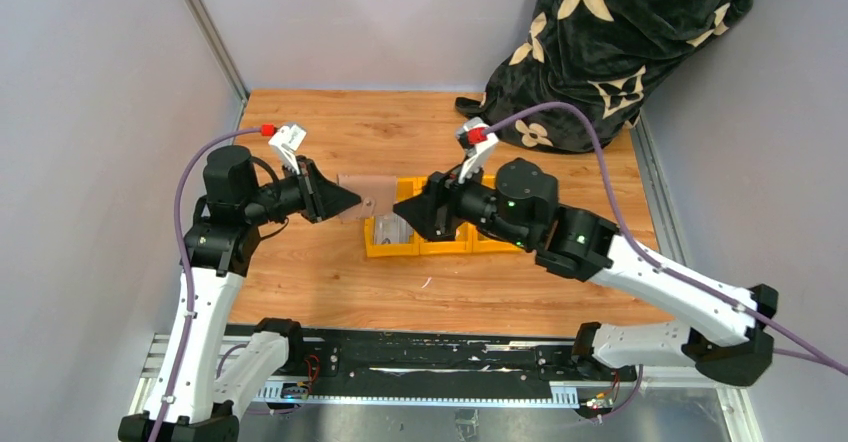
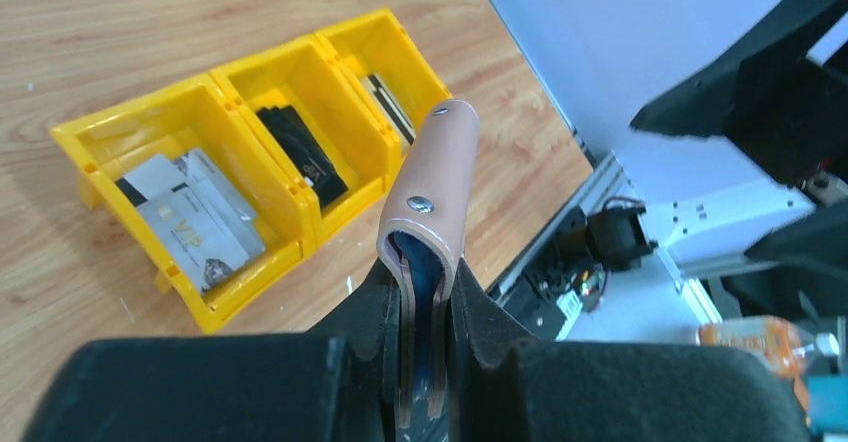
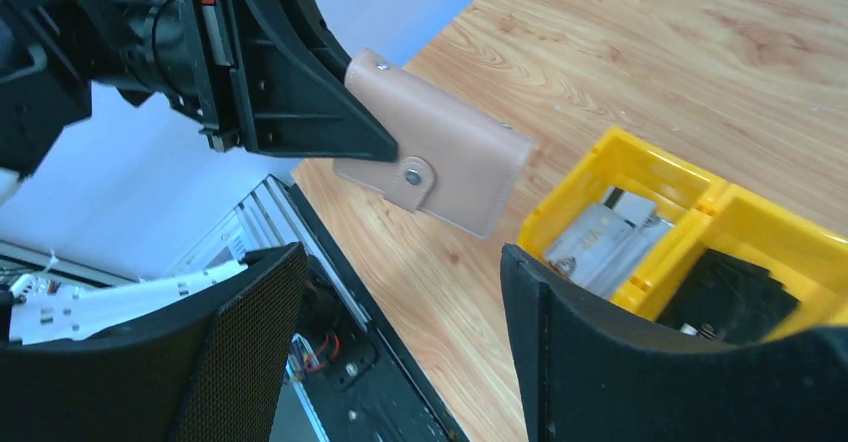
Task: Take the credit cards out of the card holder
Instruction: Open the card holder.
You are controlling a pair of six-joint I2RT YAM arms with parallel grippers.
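1. Above the table (image 1: 330, 292), the left gripper (image 2: 420, 302) pinches the tan card holder (image 3: 450, 162) by its edge, in midair.
2. Right gripper (image 3: 400, 272) is spread wide, facing it, empty.
3. Credit cards (image 2: 195, 217) sit in the yellow bin (image 2: 130, 108); guessing the snapped tab (image 3: 412, 175) needs popping next.

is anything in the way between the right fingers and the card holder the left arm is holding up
Nothing visible. The card holder is pinched in the fingers of the left gripper above the table. The right gripper, fingers open, faces it across a bare gap. The yellow bin sits lower, on the table.
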